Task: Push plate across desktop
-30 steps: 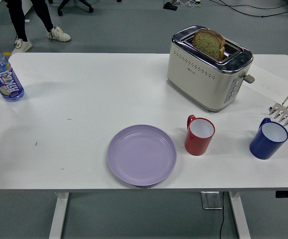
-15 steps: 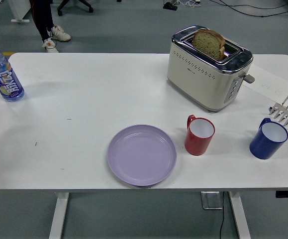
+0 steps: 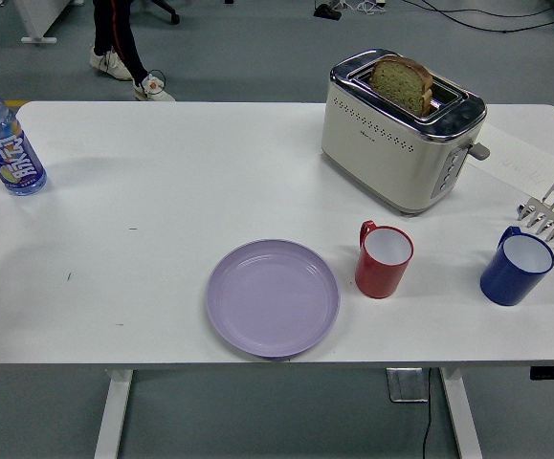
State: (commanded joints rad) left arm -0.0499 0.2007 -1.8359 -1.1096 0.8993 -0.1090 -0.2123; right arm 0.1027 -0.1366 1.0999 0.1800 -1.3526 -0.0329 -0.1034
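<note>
A round lilac plate (image 3: 273,297) lies empty near the front edge of the white table (image 3: 162,191), about at the middle from left to right. Nothing touches it. Neither of my hands shows anywhere in the head view.
A red mug (image 3: 384,259) stands just right of the plate, a blue mug (image 3: 516,267) farther right. A cream toaster (image 3: 401,134) with a bread slice (image 3: 403,83) sits at the back right, metal tongs (image 3: 551,215) at the right edge, a water bottle (image 3: 5,142) at the far left. A person's legs (image 3: 119,38) pass behind the table.
The person behind the table has walked to the right. Nothing on the table has moved.
</note>
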